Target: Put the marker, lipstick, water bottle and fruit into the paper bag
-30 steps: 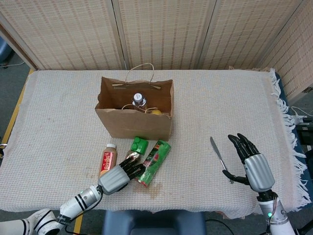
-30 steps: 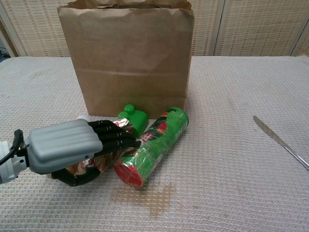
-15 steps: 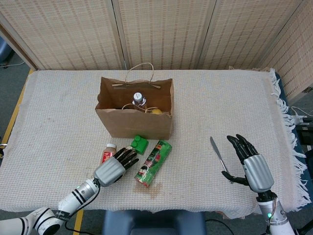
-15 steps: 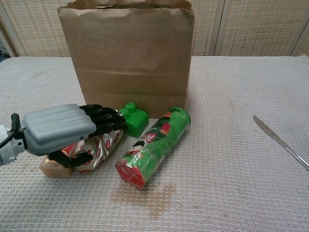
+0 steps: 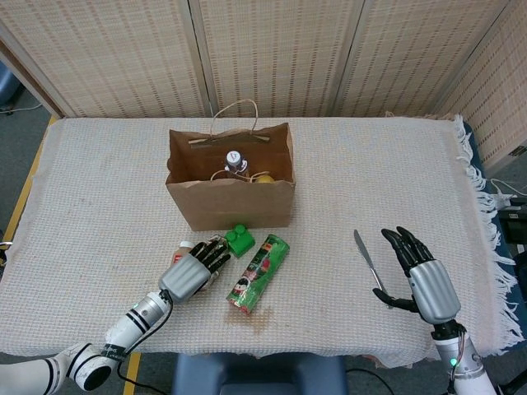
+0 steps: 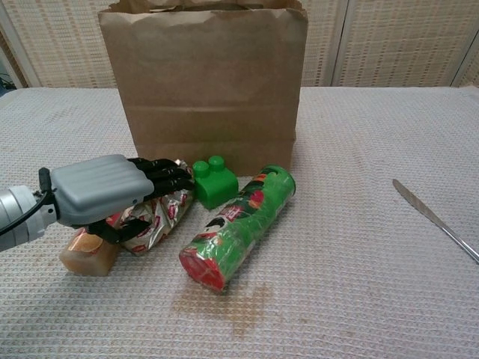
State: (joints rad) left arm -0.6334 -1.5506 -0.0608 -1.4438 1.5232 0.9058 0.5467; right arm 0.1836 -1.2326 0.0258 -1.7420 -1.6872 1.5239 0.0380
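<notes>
Paper bag (image 5: 230, 197) stands upright and open-mouthed just left of the surface's (image 5: 370, 173) middle, and inside it the head view shows the water bottle (image 5: 234, 160) standing with its cap up and a yellow fruit (image 5: 263, 177) just at its 3 o'clock, so two of the four items look to be in already; marker and lipstick I cannot pick out anywhere, in the bag or outside it. At the bag's 6 o'clock, touching its front wall, sits a green block (image 6: 214, 182), and at 5 o'clock of that lies a green snack can (image 6: 238, 226) on its side, red end toward the robot. At the block's 9 o'clock the left hand (image 6: 105, 188) lies palm-down over a red-wrapped bottle (image 6: 127, 232) lying flat, fingers (image 6: 166, 173) curled over a silver-and-red foil packet beside it and thumb tucked under; it seems a loose grasp, though I cannot tell how firm. My read: this is a hunt among the clutter for the remaining small items, and the next move calls for lifting or sliding that packet aside without nudging the bag. Room is tight there, block and can close at the fingertips. Over at 3 o'clock the right hand (image 5: 422, 276) hovers with fingers spread, holding nothing, a table knife (image 5: 371, 266) just at its 9 o'clock, with open cloth all round and the fringed edge (image 5: 482, 214) near behind it.
</notes>
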